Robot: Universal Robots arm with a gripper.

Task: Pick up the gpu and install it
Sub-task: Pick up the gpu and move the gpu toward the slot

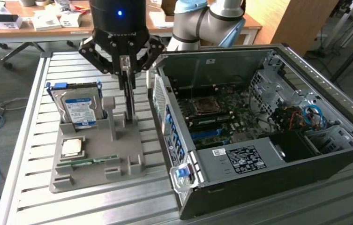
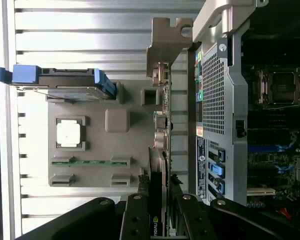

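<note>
The gpu (image 1: 129,101) is a thin black card standing on edge, its lower end at the right side of the grey parts holder (image 1: 95,159). My gripper (image 1: 126,70) is directly above it, shut on the card's upper part with a finger on each face. In the wrist view the gpu (image 2: 160,165) runs edge-on away from my gripper (image 2: 158,220), and its silvery bracket (image 2: 167,40) is at the far end. Whether the card still sits in its holder slot I cannot tell.
The holder also carries a blue-labelled hard drive (image 1: 79,108), a square chip (image 1: 71,146) and a green RAM stick (image 1: 88,161). The open computer case (image 1: 251,159) lies just to the exterior view's right, motherboard (image 1: 220,112) exposed. All rest on a slatted metal table (image 1: 32,93).
</note>
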